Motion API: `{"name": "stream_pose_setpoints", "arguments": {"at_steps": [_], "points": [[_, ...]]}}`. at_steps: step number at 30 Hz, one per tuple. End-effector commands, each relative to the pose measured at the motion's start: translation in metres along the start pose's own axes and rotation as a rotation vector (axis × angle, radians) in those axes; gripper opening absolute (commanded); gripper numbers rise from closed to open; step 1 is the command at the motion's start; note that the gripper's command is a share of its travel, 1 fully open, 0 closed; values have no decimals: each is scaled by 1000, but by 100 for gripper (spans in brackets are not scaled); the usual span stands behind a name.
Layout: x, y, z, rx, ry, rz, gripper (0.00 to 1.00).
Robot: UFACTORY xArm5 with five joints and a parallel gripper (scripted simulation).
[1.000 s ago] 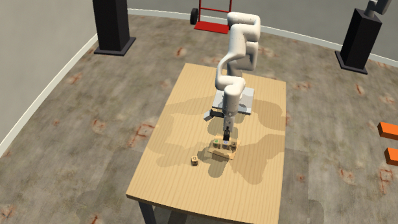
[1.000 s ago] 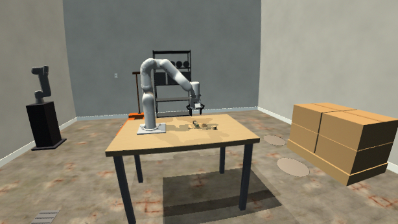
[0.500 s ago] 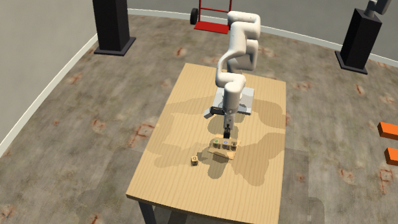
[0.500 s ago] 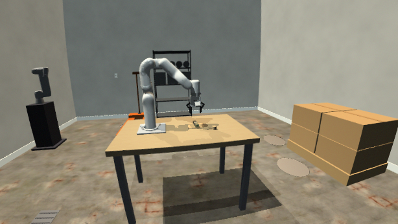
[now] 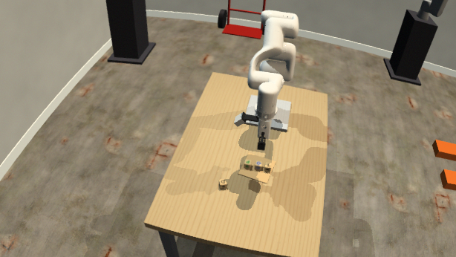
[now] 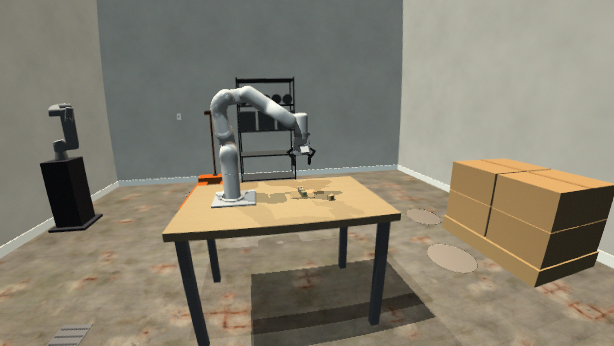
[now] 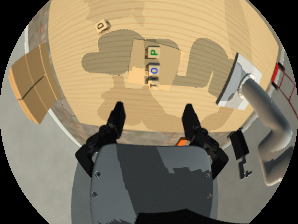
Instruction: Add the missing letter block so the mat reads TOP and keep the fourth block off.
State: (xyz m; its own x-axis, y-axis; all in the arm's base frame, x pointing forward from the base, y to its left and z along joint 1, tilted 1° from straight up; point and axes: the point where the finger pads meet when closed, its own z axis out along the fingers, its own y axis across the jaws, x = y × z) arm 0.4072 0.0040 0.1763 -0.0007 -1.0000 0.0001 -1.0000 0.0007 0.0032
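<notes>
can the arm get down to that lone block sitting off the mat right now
Probably yes. The tool is open, empty and raised above the table. The lone block sits by itself on bare wood, apart from the mat and its three blocks, with nothing over it.

Looking down past our hand (image 7: pixel 153 123), fingers spread wide with nothing between them. Three blocks (image 7: pixel 153 67) sit in a row on the mat (image 7: pixel 136 78), fourth block (image 7: pixel 101 26) well apart on the table (image 7: pixel 80 10).
</notes>
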Motion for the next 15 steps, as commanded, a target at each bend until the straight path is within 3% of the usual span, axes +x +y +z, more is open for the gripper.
{"name": "stream_pose_setpoints", "arguments": {"at_steps": [1, 15], "points": [[0, -1, -8, 4, 0, 0, 100], [0, -1, -10, 4, 0, 0, 100]]}}
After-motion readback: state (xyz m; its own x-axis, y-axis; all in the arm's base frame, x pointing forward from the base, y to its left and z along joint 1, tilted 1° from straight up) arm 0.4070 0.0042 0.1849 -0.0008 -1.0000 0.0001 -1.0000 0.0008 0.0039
